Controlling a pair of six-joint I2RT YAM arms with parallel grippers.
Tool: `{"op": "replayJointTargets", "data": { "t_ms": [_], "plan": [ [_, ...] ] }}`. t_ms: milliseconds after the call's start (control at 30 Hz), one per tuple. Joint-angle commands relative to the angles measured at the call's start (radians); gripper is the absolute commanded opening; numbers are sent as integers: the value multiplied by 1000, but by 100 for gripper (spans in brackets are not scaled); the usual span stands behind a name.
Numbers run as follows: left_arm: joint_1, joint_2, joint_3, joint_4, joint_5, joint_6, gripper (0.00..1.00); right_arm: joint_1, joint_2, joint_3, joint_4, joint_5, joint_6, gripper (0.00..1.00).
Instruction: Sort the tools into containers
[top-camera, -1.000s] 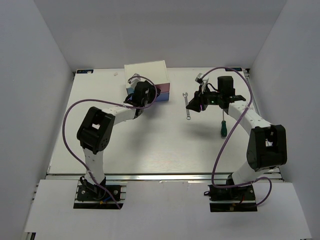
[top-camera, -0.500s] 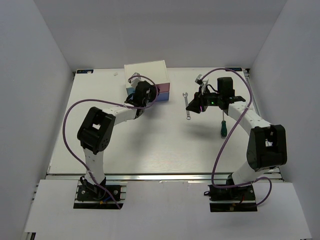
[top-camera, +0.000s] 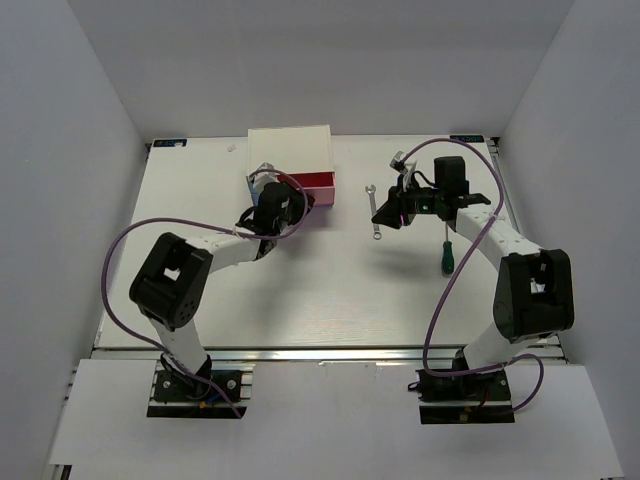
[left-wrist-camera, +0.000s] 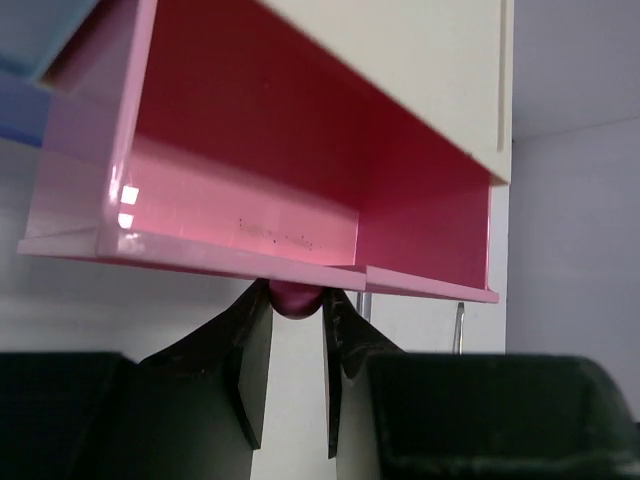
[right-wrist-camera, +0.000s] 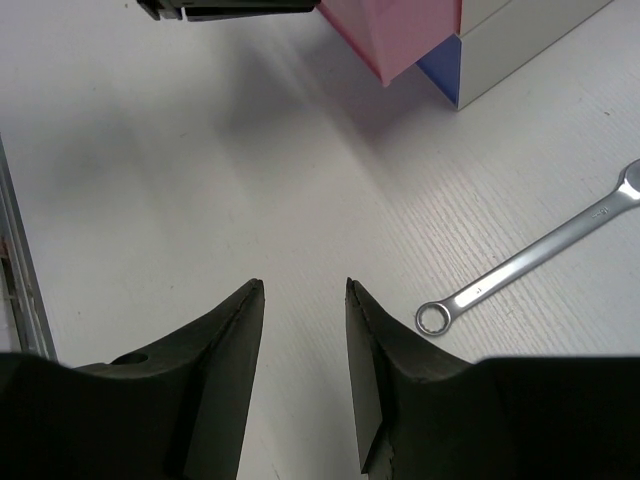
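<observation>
Pinching the round knob (left-wrist-camera: 295, 298) of the glossy pink drawer (left-wrist-camera: 250, 190), the left fingers (left-wrist-camera: 250, 350) hold it drawn out of the white cabinet (top-camera: 290, 150), apparently partway. The right fingers (right-wrist-camera: 225, 350) stand half-parted and empty above the bench (right-wrist-camera: 150, 150), near the slim silver wrench (right-wrist-camera: 530, 262).

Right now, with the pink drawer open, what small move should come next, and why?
Probably the left gripper lets go of the knob of the pink drawer and backs off: that drawer stands open and looks empty, and the open right gripper hovers near the silver wrench.
</observation>
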Motion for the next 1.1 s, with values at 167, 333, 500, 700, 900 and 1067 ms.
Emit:
{"op": "replayJointTargets", "data": {
  "t_ms": [167,333,500,700,900,1067],
  "plan": [
    [-49,-176,-150,-39,88,7,10,-3,-39,8,13,-30,-8,44],
    [-67,-237,-202,-62,88,10,15,-3,-42,2,8,-20,-9,44],
    [-72,-247,-198,-81,104,32,49,-3,-46,-8,22,38,36,46],
    [-73,-258,-158,-98,133,75,66,6,-42,-2,47,264,150,48],
    [-73,-351,-139,-235,234,160,70,72,3,43,16,614,211,60],
    [-73,-526,-158,-390,242,254,75,119,67,72,13,781,274,68]
  ]
}}
